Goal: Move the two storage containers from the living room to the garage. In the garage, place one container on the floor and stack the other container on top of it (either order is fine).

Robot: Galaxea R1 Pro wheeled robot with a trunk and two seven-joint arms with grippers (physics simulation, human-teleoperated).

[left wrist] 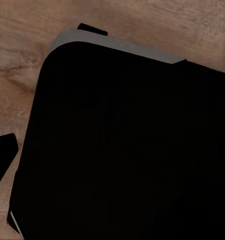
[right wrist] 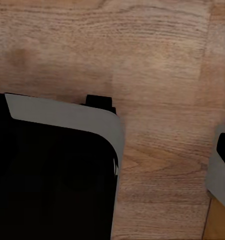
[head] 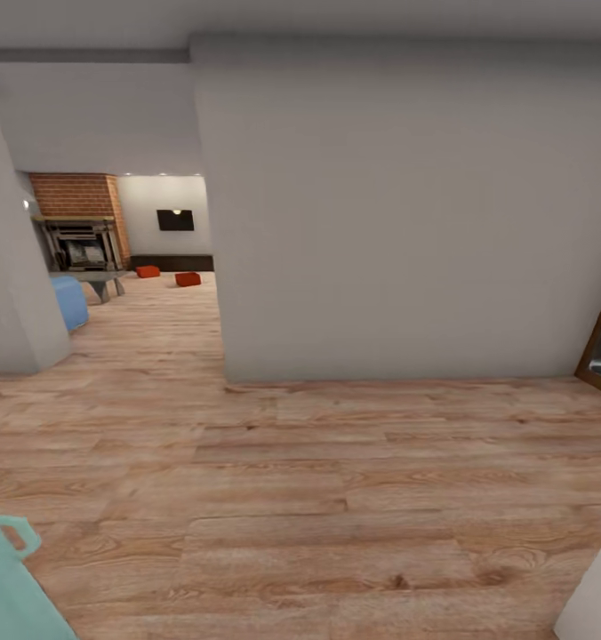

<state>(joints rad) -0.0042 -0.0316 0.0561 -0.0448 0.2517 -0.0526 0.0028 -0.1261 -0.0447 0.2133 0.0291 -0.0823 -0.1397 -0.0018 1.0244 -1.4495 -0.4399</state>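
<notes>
Head view: I'm en route to fetch two orange boxes [head: 148,271] [head: 188,279], far ahead of my grippers.
Next I drive through the opening; neither gripper's grip can be judged.

No text, label, brand, number or sign is showing legibly anywhere: the plain grey wall [head: 380,213], the light wood plank floor [head: 318,498] and the distant black wall-mounted screen [head: 175,220] are all bearing nothing readable.
</notes>
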